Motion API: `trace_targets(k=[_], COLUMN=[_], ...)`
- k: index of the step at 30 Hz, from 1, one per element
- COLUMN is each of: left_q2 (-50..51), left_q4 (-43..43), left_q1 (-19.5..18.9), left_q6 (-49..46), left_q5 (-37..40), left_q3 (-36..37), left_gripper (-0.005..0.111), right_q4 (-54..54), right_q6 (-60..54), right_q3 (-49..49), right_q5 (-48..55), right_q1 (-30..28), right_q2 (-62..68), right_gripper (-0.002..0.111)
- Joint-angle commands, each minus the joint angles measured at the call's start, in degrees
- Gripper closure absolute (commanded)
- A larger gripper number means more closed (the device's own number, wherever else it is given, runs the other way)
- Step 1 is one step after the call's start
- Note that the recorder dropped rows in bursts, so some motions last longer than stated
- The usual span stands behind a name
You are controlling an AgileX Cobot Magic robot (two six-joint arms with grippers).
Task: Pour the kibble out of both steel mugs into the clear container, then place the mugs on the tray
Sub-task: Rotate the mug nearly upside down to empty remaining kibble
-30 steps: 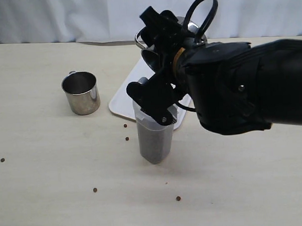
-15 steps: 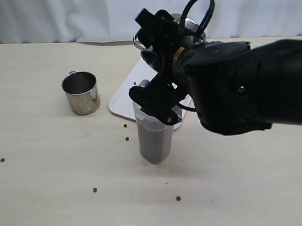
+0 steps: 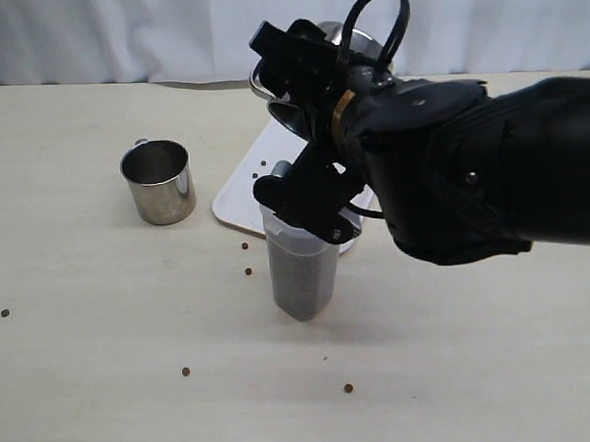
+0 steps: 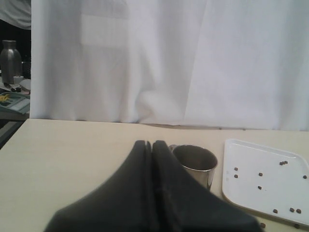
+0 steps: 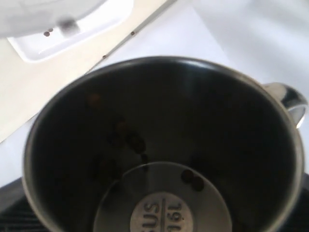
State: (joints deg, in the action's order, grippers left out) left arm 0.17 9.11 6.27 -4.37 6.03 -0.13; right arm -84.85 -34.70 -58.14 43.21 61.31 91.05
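Two steel mugs are showing, and both are looking spent. At the left, the left claw (image 4: 152, 145) is sitting pressed fully shut with nothing in it, hanging over the desk (image 3: 87, 387) in front of the standing mug (image 3: 158, 180), which is resting upright and empty, apart from the tray (image 3: 243, 192). The tray is lying just behind the clear container (image 3: 302, 279), which is standing on the desk with kibble (image 3: 299, 270) filling most of it. Above its rim, the right claw (image 3: 276, 114) is gripping the tilted mug (image 5: 164, 145), jaws spread wide round it. Over the last second it has been turning the mug above the container. Only a few pellets are clinging inside, so pouring is looking finished and tray placement is likely coming next. The mug's floor is showing a stamp reading "SUS"; the line beneath is running out of view.
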Motion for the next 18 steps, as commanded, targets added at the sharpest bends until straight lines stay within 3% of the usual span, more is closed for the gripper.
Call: trace_targets(k=[1,18], left_q2=[-0.17,-0.17], left_q4=[0.46,0.46], left_q1=[0.36,0.36], left_q6=[-0.04,-0.04], left_q5=[-0.52,-0.77], left_q3=[0.13,0.13], left_gripper=[0.107,0.107], right_q4=[-1.08,-5.44], right_q6=[-0.72,-3.47], right_q3=[-0.39,0.37], right_q5=[-0.77,0.18], right_q1=[0.14,2.45], right_q2=[-0.03,-0.03], right_gripper=[0.103,0.103])
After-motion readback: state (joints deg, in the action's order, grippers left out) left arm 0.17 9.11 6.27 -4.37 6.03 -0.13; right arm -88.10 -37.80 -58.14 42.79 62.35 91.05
